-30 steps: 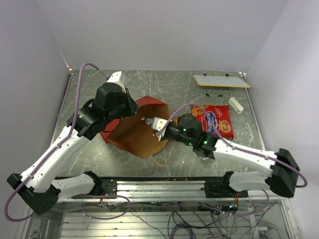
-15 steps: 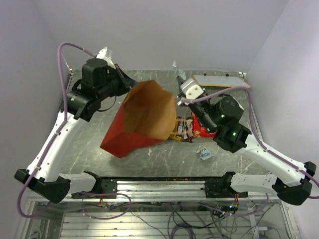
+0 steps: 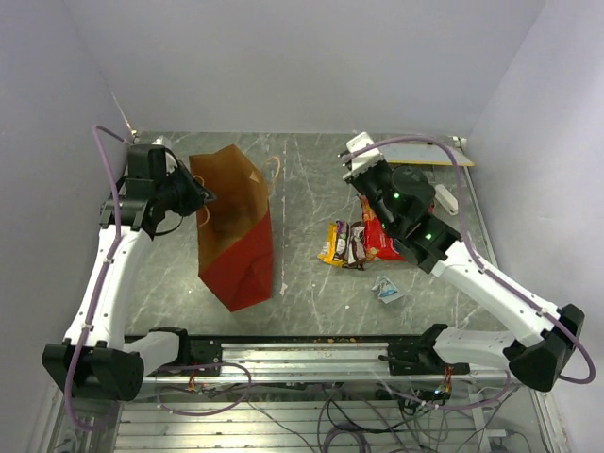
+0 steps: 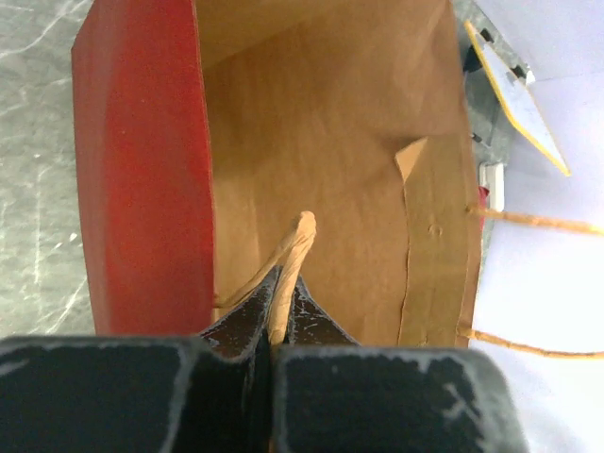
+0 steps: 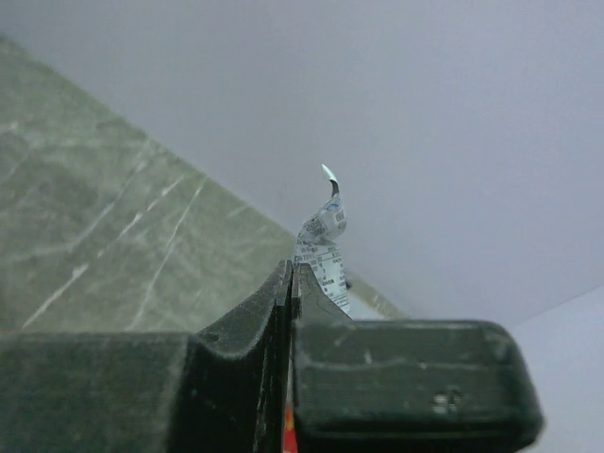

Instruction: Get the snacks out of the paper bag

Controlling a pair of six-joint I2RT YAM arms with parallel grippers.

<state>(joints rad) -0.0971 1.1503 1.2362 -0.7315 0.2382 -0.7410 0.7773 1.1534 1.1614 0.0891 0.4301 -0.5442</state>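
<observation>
My left claw (image 4: 276, 288) is clenched on a thin handle (image 4: 294, 247) of the paper bag (image 3: 236, 236), which is over the left side of the counter (image 3: 311, 179). My right claw (image 5: 291, 278) pinches a little silvery wrapper (image 5: 324, 241) near the far edge. Other snacks (image 3: 354, 243) sit in a pile right of the middle.

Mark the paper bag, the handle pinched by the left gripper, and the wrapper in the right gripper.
paper bag (image 3: 241, 269): top view, red lower part.
handle (image 4: 300, 234): left wrist view, top of loop.
wrapper (image 5: 323, 247): right wrist view, printed middle.
</observation>
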